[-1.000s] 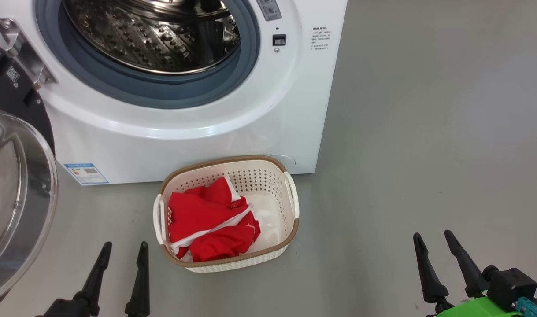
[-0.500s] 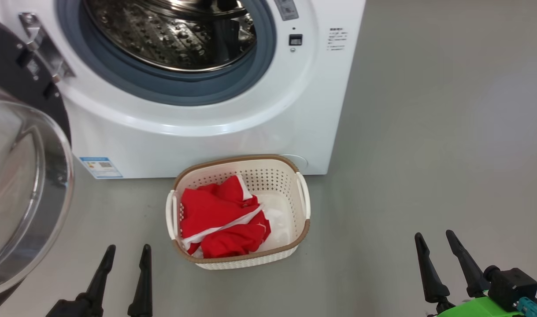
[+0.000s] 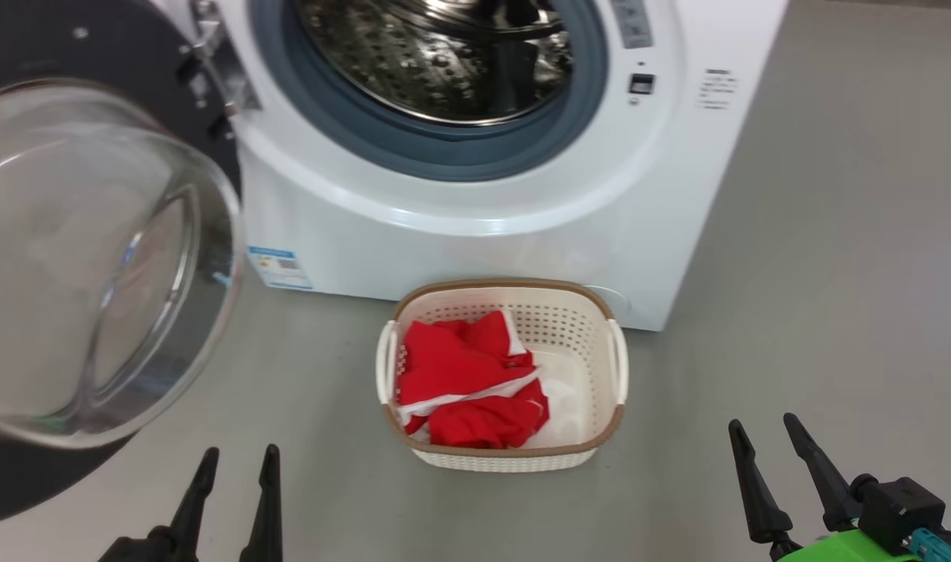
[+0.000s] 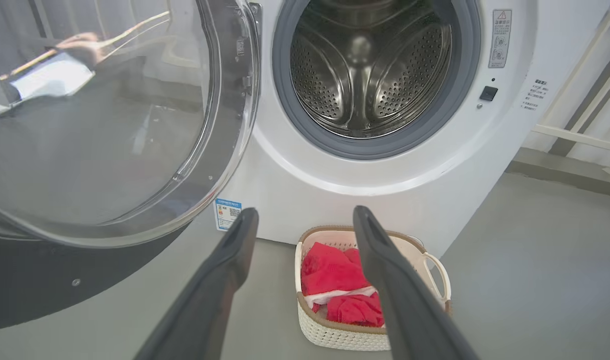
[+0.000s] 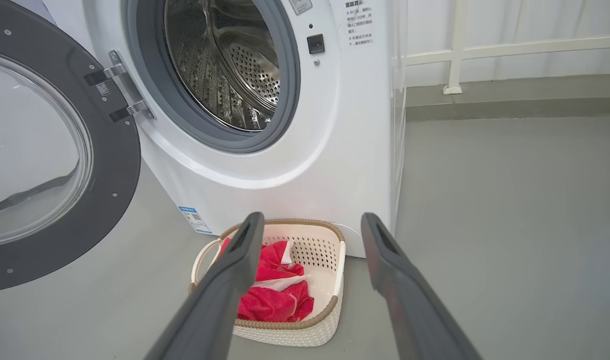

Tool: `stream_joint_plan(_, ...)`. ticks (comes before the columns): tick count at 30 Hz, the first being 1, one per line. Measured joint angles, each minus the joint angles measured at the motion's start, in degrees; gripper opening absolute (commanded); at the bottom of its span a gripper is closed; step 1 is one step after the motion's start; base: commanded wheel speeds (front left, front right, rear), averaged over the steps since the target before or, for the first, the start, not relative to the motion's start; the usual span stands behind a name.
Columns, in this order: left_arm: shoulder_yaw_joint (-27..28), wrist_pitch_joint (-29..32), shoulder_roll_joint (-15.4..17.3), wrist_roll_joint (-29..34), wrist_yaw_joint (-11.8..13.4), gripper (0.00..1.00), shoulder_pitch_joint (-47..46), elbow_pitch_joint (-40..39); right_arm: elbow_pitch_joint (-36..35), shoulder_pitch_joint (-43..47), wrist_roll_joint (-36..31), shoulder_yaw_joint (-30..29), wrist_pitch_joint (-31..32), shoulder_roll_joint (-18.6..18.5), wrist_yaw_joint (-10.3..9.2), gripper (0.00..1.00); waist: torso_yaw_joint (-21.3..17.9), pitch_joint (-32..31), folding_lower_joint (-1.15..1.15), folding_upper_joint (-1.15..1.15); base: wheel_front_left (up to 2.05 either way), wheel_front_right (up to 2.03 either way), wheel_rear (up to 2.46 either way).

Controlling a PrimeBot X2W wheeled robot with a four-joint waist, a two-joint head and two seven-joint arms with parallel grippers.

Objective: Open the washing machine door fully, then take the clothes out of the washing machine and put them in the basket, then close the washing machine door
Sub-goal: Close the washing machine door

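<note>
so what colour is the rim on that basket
Brown with a woven look, around the cream-white basket; it shows best in the head view.

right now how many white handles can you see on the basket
2. The left handle is on the basket side where the red clothes lie; the right handle is on the opposite side. None seems hidden.

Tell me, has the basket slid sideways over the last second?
No. The basket still sits at the washing machine's lower right front corner; the whole head view shifted, so the camera turned.
</note>
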Motion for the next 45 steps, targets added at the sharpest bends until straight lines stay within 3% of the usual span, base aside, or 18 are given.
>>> stream_joint_plan(20, -2.6, 0.0, 0.0, -5.5, 3.6, 1.00, 3.3, -0.5, 0.6, 1.4, 0.2, 2.0, 0.0, -1.4, 0.00, 1.00, 16.4, -2.2, 0.00, 0.00, 0.00, 0.00, 0.00)
stream_joint_plan(42, -3.3, 0.0, 0.0, -6.8, 4.4, 1.00, 4.8, -2.0, 1.7, 1.4, 0.7, 4.3, 0.0, -1.9, 0.00, 1.00, 17.4, -3.3, 0.00, 0.00, 0.00, 0.00, 0.00)
stream_joint_plan(43, -3.3, 0.0, 0.0, -6.8, 4.4, 0.75, 4.8, -2.0, 1.7, 1.4, 0.7, 4.3, 0.0, -1.9, -0.01, 1.00, 17.4, -3.3, 0.00, 0.00, 0.00, 0.00, 0.00)
stream_joint_plan(44, -3.2, 0.0, 0.0, -7.0, 4.4, 0.38, 4.8, -2.2, 1.7, 1.4, 0.7, 4.3, 0.0, -1.9, 0.00, 1.00, 17.4, -3.2, 0.00, 0.00, 0.00, 0.00, 0.00)
stream_joint_plan(45, -3.0, 0.0, 0.0, -7.4, 4.4, 0.09, 4.8, -2.6, 1.7, 1.4, 0.7, 4.4, 0.0, -1.9, 0.00, 1.00, 17.4, -3.2, 0.00, 0.00, 0.00, 0.00, 0.00)
